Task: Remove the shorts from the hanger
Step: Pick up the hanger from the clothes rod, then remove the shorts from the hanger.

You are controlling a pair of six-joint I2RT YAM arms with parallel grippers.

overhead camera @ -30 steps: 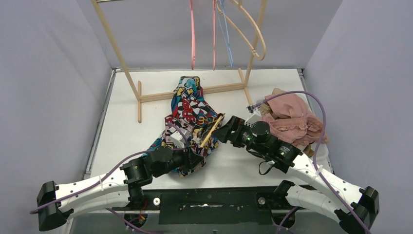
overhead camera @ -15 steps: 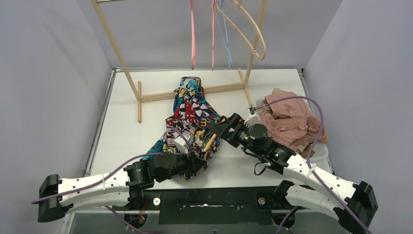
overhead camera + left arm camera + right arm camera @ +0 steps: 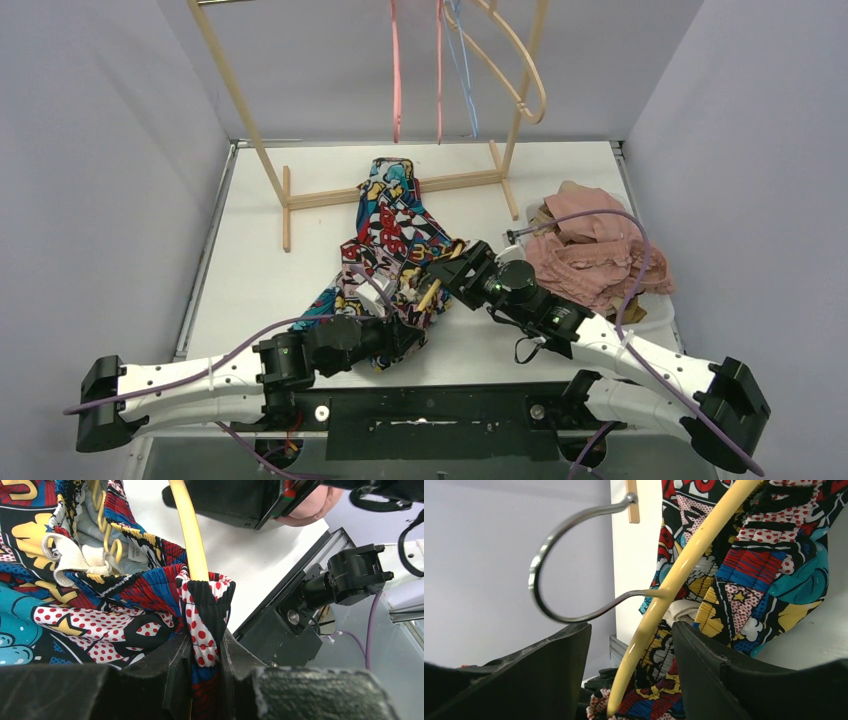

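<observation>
Comic-print shorts [image 3: 388,235] crumpled mid-frame in the top view, on the white table [image 3: 260,270], lying across the bottom bar of the wooden rack [image 3: 320,198]. Threaded on the yellow hanger [image 3: 186,525], with its arm entering the gathered waistband at the centre of the left wrist view. White drawstring [image 3: 75,560] looped at upper left there.

Left gripper [image 3: 205,652], bottom centre of that view: pressed tight on a red-dotted fold of the waistband, cloth bunched between both black fingers [image 3: 170,670].

Right gripper [image 3: 629,672], bottom of its own view: spread, fingers [image 3: 706,670] standing either side of the hanger's yellow arm, not clamped on it. Metal hook [image 3: 551,555] curving through the upper left, above the left-hand finger.

In the top view, both grippers close together at the lower right edge of the print pair. Dusty pink shorts [image 3: 595,255] heaped at the right of the frame, well apart from the print pair. Empty hangers [image 3: 395,80] dangling along the top edge.
</observation>
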